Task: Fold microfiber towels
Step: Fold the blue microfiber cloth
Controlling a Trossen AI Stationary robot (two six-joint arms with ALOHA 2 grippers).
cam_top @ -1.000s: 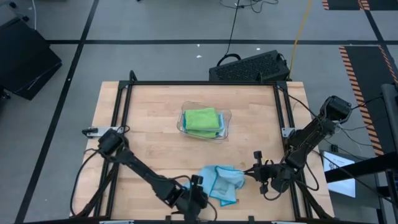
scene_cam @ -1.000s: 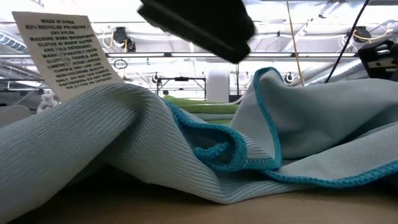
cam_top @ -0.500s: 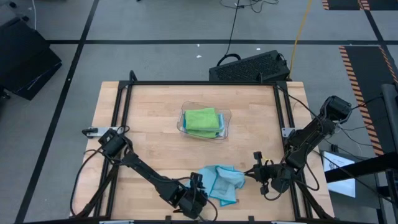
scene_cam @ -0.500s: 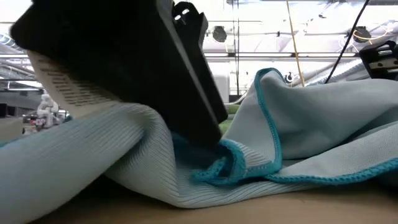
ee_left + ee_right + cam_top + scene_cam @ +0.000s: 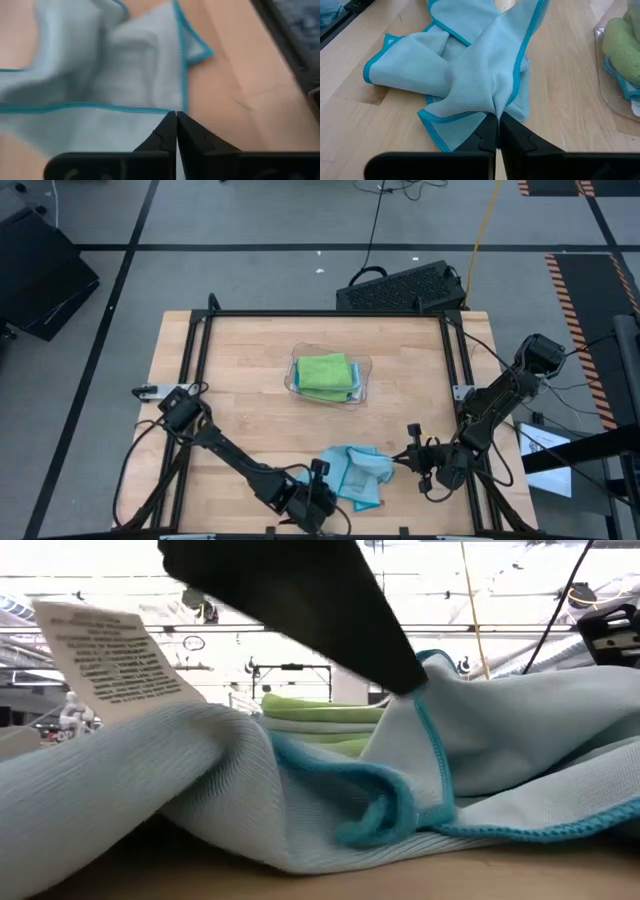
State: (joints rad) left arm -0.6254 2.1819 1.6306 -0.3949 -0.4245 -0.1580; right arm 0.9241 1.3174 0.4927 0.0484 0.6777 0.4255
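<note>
between both hands, blue towel (image 5: 355,473): left hand (image 5: 322,483) pinches its edge, right hand (image 5: 408,456) clamps a fold.

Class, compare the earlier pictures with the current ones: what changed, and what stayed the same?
The left gripper shut its fingers on the edge of the blue towel, whose near fold shifted a little. The right gripper stayed shut on the towel's other side. The tray of folded towels did not move.

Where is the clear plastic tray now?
In the high view the clear plastic tray sits mid-table, holding folded lime green towels, beyond the crumpled light blue towel at the near edge.
</note>
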